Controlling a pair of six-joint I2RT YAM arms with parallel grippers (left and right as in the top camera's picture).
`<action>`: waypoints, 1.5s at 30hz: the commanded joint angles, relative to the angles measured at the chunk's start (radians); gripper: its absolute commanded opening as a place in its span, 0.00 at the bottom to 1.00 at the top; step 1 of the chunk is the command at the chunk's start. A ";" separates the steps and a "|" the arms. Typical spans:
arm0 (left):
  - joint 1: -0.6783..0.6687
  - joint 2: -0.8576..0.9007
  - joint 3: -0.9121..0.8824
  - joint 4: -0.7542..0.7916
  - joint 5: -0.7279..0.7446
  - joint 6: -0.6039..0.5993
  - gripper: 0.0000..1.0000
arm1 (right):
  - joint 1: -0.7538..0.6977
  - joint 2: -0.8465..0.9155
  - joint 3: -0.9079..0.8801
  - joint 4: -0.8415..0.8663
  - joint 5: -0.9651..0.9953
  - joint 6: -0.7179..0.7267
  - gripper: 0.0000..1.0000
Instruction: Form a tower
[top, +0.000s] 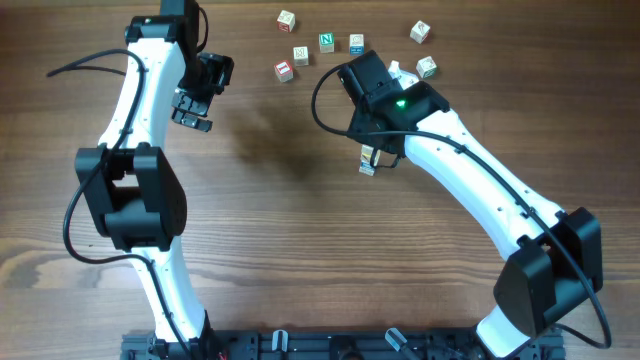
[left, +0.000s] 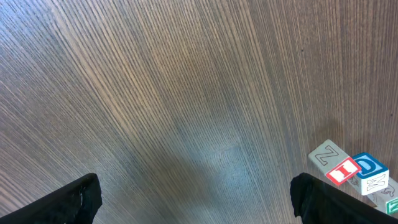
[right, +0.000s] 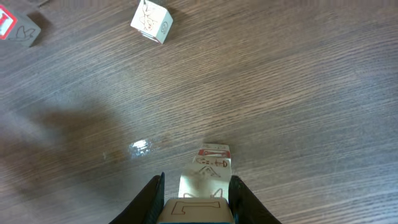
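The tower (top: 367, 164) is a narrow stack of pale letter cubes on the table, just right of centre. In the right wrist view I look straight down its side (right: 210, 163), which shows red drawings. My right gripper (right: 198, 180) is shut on a letter cube (right: 198, 210) with a red outlined letter, right over the stack's top. Whether that cube rests on the stack I cannot tell. In the overhead view the right gripper (top: 370, 155) hides most of the stack. My left gripper (top: 195, 100) hangs open at the upper left, its jaws (left: 196, 202) wide over bare wood.
Several loose letter cubes lie along the far edge, among them a green N cube (top: 326, 41), a red one (top: 284, 71) and one at the far right (top: 420, 32). A red cube (left: 342, 169) and a blue one (left: 370, 167) sit beside the left gripper's right finger.
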 joint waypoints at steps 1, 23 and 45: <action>0.004 -0.031 -0.005 0.000 -0.010 0.012 1.00 | 0.003 0.006 -0.044 0.019 0.028 0.020 0.13; 0.004 -0.031 -0.005 0.000 -0.010 0.012 1.00 | 0.008 0.007 -0.044 0.040 0.006 0.047 0.34; 0.004 -0.031 -0.005 0.000 -0.010 0.012 1.00 | 0.001 0.005 0.068 -0.118 -0.204 0.085 0.99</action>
